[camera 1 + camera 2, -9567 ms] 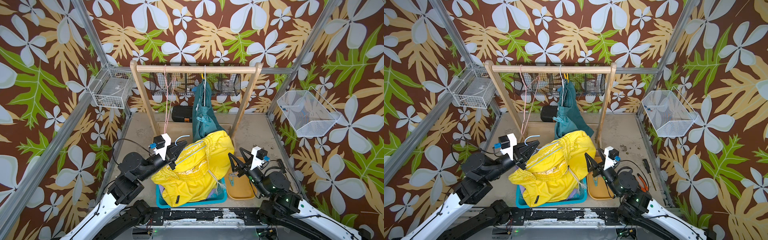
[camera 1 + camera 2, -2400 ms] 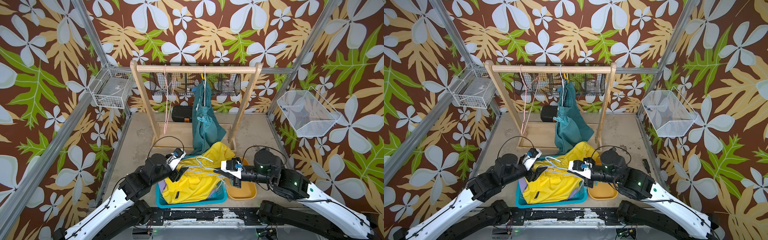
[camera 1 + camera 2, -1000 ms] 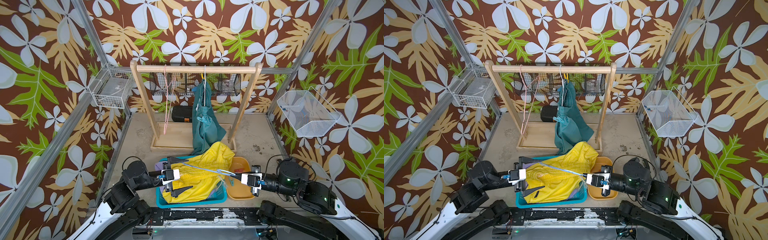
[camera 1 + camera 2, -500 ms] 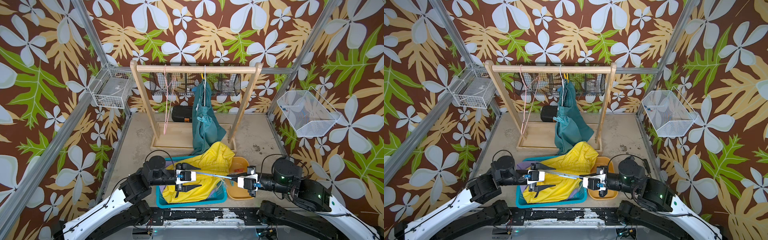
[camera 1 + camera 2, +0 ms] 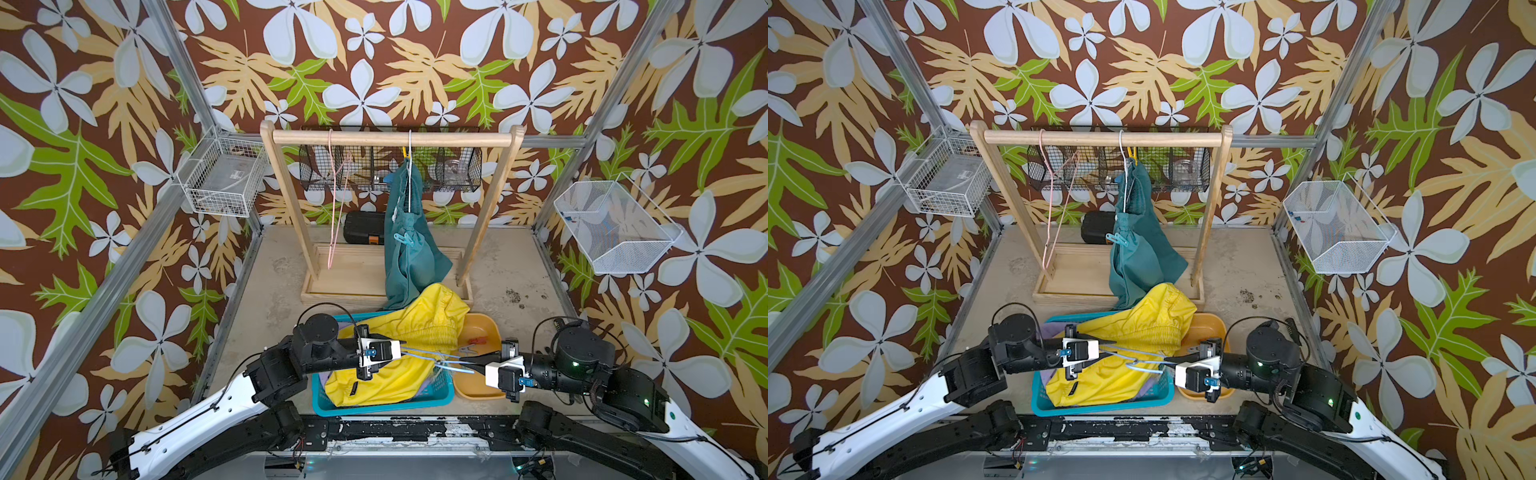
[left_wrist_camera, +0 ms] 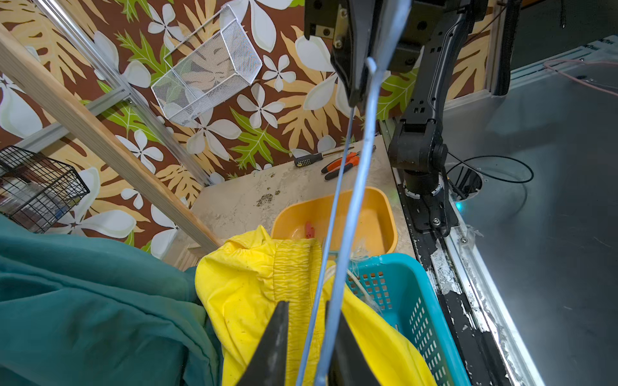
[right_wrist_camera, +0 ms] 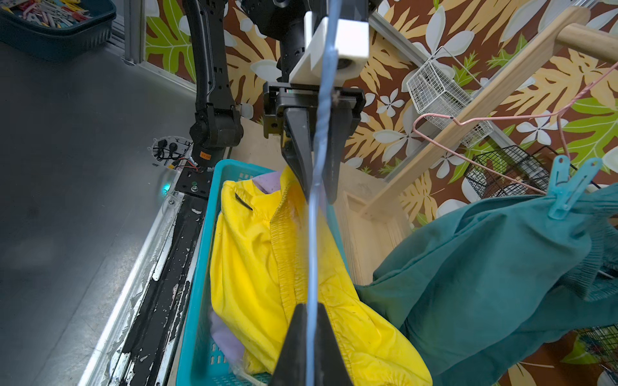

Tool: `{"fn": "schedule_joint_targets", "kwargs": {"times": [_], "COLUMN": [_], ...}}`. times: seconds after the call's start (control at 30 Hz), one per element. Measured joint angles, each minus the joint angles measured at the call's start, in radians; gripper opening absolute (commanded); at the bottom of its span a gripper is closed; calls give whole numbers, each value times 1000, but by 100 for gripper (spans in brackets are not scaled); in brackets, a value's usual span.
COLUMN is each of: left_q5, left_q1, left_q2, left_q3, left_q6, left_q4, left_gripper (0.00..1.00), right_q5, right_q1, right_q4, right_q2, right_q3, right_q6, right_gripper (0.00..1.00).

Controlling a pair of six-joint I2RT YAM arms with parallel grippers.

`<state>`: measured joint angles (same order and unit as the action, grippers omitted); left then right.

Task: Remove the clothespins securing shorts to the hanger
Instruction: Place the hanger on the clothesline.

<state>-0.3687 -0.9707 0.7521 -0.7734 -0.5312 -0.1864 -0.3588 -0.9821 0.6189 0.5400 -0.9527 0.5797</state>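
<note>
Left gripper (image 5: 402,347) — clamped on the light-blue wire hanger (image 5: 436,356), jaws drawn nearly together with the wire between them, as seen in the left wrist view. Right gripper (image 5: 462,357) — pinched fully together on the opposite end of the same hanger. Held roughly level between the two, just above the teal basket (image 5: 440,392).

Yellow shorts (image 5: 419,324): heaped in the basket, with one end spilling over the rim toward the orange tub (image 5: 492,332). Lilac shorts (image 7: 267,182): underneath, mostly covered.

Teal-green shorts (image 5: 409,257): hanging from a white hanger (image 5: 409,145) on the wooden rail (image 5: 457,138). Pinned there by a light-blue clothespin (image 5: 402,240) at the gathered waist and a yellow clothespin (image 5: 409,154) near the hook.

Red clothespin (image 5: 478,340): lying loose in the orange tub.
</note>
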Motion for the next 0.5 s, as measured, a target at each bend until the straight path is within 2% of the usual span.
{"fn": "schedule_joint_targets", "kwargs": {"times": [0.13, 0.17, 0.2, 0.27, 0.37, 0.5], "left_q5": [-31, -32, -31, -24, 8, 111], "left_q1": [-7, -8, -8, -9, -10, -10], "left_q2": [2, 1, 0, -6, -47, -150], "left_q3": [0, 0, 0, 3, 27, 98], "left_q6": [-15, -14, -12, -4, 6, 64], "left_q4": [-18, -16, -14, -2, 32, 120], "left_gripper": [0, 0, 0, 0, 0, 0], "right_q5": [15, 16, 23, 25, 72, 170], "right_q1": [1, 1, 1, 0, 0, 0], "right_q4": [-14, -15, -21, -37, -69, -188], "right_q2": [-3, -3, -2, -6, -53, -186], "right_q3": [3, 3, 5, 15, 43, 89], "right_q6": [-3, -3, -4, -8, -23, -27], "right_gripper": [0, 40, 70, 100, 100, 100]}}
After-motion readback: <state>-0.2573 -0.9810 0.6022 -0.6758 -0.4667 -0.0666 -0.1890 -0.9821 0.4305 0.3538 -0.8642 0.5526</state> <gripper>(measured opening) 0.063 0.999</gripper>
